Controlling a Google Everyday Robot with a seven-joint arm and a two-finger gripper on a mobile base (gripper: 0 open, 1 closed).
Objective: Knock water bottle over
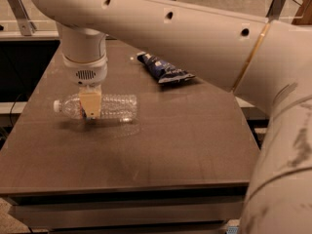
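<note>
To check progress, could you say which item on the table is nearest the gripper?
The clear water bottle, lying directly at the gripper; the blue chip bag lies farther back.

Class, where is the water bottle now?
The water bottle lies on its side left on the table, cap pointing left, the gripper at its neck end, the blue chip bag farther back.

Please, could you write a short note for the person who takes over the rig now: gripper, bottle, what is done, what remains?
Gripper: low over the table, at the cap-side half of the bottle.
Bottle: lying on its side on the table, cap toward the picture's left.
Done: the bottle is down.
Left: probably only lifting the arm clear.
</note>
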